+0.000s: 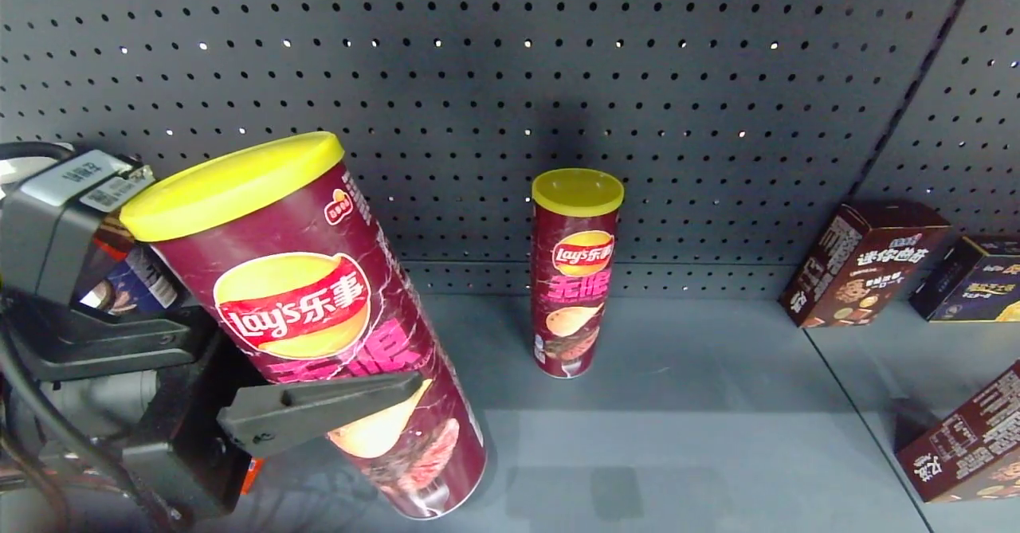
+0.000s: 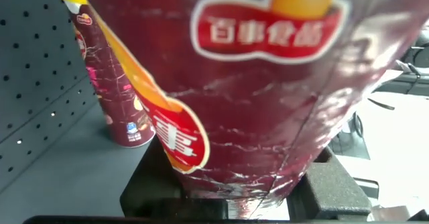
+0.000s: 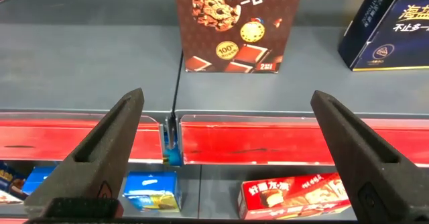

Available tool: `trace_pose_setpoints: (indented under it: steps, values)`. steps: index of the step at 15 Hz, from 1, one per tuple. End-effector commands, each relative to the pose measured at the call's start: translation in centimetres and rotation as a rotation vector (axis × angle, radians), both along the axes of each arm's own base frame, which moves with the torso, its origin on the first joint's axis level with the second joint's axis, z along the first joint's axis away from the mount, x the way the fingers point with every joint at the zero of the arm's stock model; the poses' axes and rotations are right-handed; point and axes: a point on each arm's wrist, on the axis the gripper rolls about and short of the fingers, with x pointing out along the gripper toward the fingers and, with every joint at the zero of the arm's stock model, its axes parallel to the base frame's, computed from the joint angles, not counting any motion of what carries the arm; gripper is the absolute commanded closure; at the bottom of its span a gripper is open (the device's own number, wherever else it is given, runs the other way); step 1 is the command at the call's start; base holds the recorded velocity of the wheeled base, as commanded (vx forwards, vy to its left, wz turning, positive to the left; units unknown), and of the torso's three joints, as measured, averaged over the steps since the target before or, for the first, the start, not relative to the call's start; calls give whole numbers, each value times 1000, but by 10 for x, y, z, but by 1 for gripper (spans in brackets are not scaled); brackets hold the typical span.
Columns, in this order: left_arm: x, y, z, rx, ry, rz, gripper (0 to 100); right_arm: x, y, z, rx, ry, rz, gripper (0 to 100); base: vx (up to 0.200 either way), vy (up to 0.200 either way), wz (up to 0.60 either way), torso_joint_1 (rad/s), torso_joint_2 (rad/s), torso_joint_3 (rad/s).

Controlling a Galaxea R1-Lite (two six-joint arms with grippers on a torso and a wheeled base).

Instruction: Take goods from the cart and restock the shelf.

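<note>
The left end effector (image 1: 358, 393) is clenched on a can (image 1: 303, 318), held tilted at the front of the shelf (image 1: 701, 437); I cannot tell whether its base touches. Let go at that lean, it may topple or roll off. A wide swing could knock the second can (image 1: 575, 274), upright near the pegboard (image 1: 637, 79). The right end effector (image 3: 228, 95) hangs released. Boxes (image 1: 865, 262) sit on the flat grey shelf's right side.

On the shelf (image 1: 677, 437), upright can (image 1: 576, 270) stands right of tilted can (image 1: 319, 318); boxes (image 1: 865, 262) farther right.
</note>
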Motion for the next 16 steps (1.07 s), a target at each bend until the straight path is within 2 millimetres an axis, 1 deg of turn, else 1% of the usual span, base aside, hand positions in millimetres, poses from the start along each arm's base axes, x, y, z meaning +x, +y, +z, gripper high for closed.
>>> trace_pose_setpoints:
  steps: [1, 2, 4, 5, 9, 10, 11, 12, 15, 16]
  values:
    - [4, 4, -1, 3, 4, 27, 100, 0, 0, 0, -1, 2, 0, 0, 0, 0, 0, 0, 0, 0]
    - [10, 13, -4, 8, 14, 80, 100, 0, 0, 0, -1, 2, 0, 0, 0, 0, 0, 0, 0, 0]
    - [14, 24, -11, 16, 32, 138, 100, 0, 0, 0, 1, 0, 0, 0, 0, 0, 0, 0, 0, 0]
    - [13, 26, -14, 23, 31, 147, 100, 0, 0, 0, 1, 2, 0, 0, 0, 0, 0, 0, 0, 0]
    - [0, 27, -47, 85, 80, 130, 100, 0, 0, 0, 1, 0, 0, 0, 0, 0, 0, 0, 0, 0]
    - [-2, 27, -53, 92, 99, 129, 100, 0, 0, 0, 1, 2, -1, 0, 0, 0, 0, 0, 0, 0]
    - [-2, 27, -53, 92, 99, 129, 100, 0, 0, 0, 1, 2, -1, 0, 0, 0, 0, 0, 0, 0]
    - [-7, 28, -62, 108, 119, 124, 100, 0, 0, 0, 1, 0, 0, 0, 0, 0, 0, 0, 0, 0]
    - [-8, 25, -62, 109, 118, 104, 100, 0, 0, 0, 1, 0, 0, 0, 0, 0, 0, 0, 0, 0]
    - [-1, 23, -58, 107, 109, 103, 100, 0, 0, 0, 1, 0, 0, 0, 0, 0, 0, 0, 0, 0]
